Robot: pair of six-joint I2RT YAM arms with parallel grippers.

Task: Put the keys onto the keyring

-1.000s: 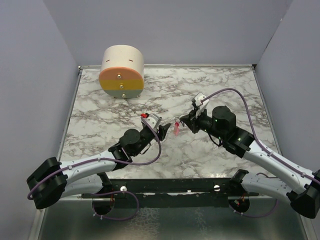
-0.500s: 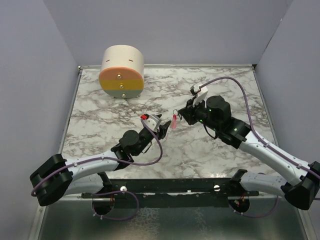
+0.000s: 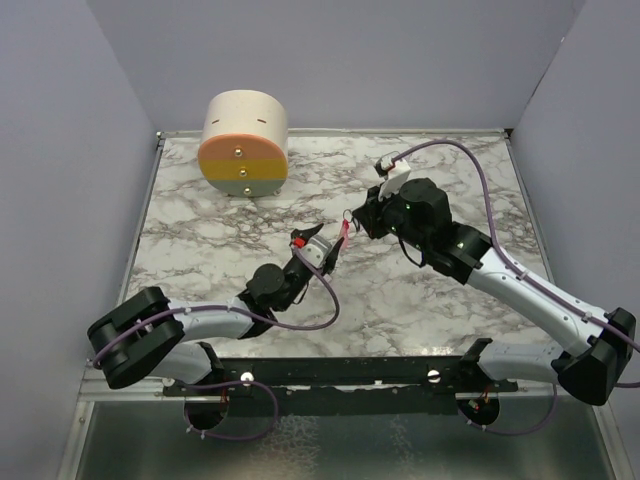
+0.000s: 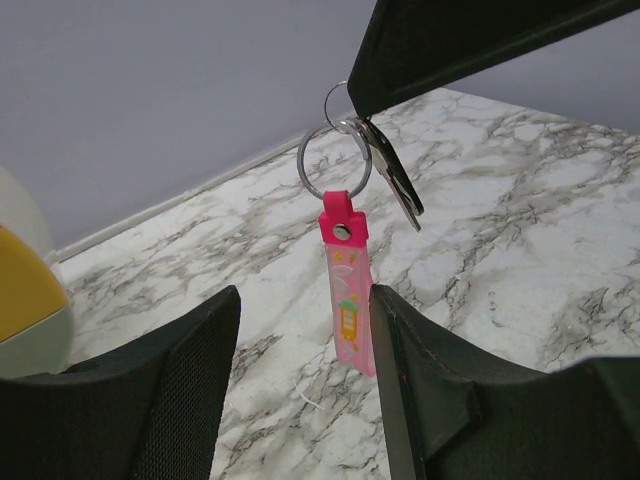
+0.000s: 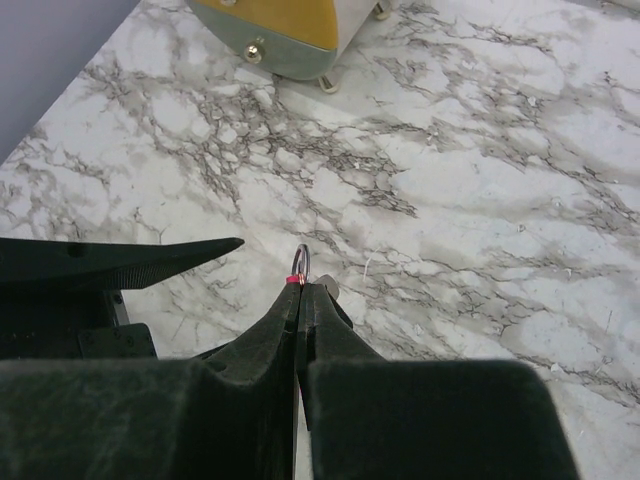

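Pink is what catches the eye: a slim pink tag (image 4: 348, 300) dangling straight down from a silver keyring (image 4: 302, 177), right in front of the left wrist camera. A dark metal key (image 4: 398, 190) hangs off the same ring, slanting away to the side of the tag. The tag's top loop is threaded on the bottom of the ring.

Up top, the right gripper (image 5: 299, 290) has the catch. Its fingers are pressed together with no gap, and the arc of the ring pokes out just past their tips. From the left wrist view, one of those black fingers (image 4: 470, 40) comes in from the upper corner, pinching the ring at its top edge.

Now the left gripper (image 4: 305, 300) — wide apart, nothing in it. Its two fingers (image 4: 170, 400) frame the tag from below, one on each side. The tag's lower end sits right against the inner edge of the finger on the right of that view; whether they actually touch, I can't tell.

From overhead, the two grippers meet nose to nose near the middle of the marble bench (image 3: 200, 235), with the tag a little pink sliver between them. The left arm reaches in low from the near edge, while the right arm comes in from the other side.

Back in the far left corner sits a round cream drawer cabinet (image 3: 245, 145) — orange, yellow and green drawer fronts with small brass knobs — well apart from the action.
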